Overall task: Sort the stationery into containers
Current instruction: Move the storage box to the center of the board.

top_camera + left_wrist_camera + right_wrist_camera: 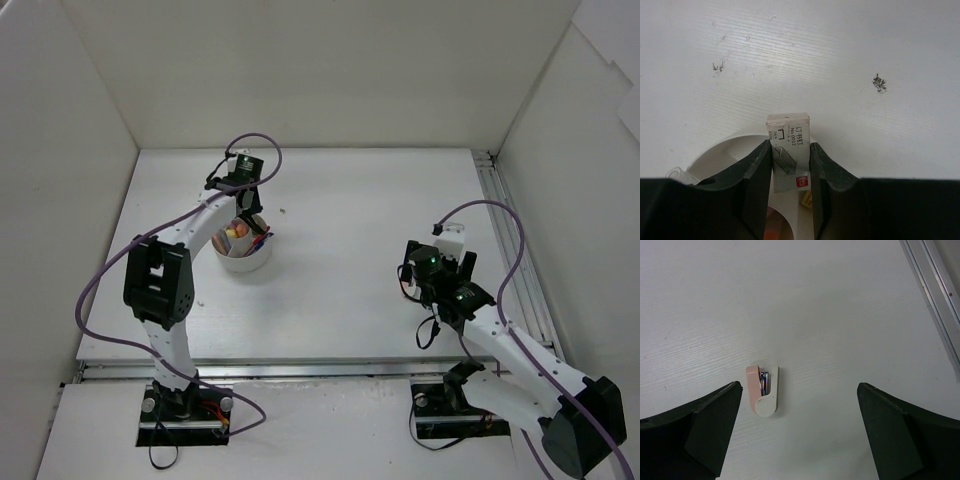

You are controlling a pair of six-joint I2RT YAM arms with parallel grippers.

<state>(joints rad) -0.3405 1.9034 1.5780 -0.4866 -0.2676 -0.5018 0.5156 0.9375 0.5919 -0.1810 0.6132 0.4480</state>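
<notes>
The sorting looks well under way but not finished: the round white plastic cup (246, 264) with inner dividers, standing left of centre on the surface (350, 200), already holds several coloured pieces, pink and orange-yellow among them, though which compartment each sits in I cannot tell. The left pincer (790, 151) is clamped on a small white cardboard box of staples (789, 137), printed label facing up, and hangs directly above the cup, whose rim (725, 152) curves beneath the dark fingers (757, 170); the box is not yet let go, so this drop is the step in hand. On the other side, the right pincer (800, 388) stands with its jaws wide apart and grips nothing, hovering over a small pink-and-white stapler (764, 390) that lies flat on the surface, nearer its left finger (715, 420) and touching neither. That stapler seems to be what is left to fetch, and it is the only loose piece I can make out. The surface is a pale white board with fine grain and a few dark specks (879, 82); a metal rail (932, 290) runs along its right edge, and plain white walls (330, 70) close it in on three sides
</notes>
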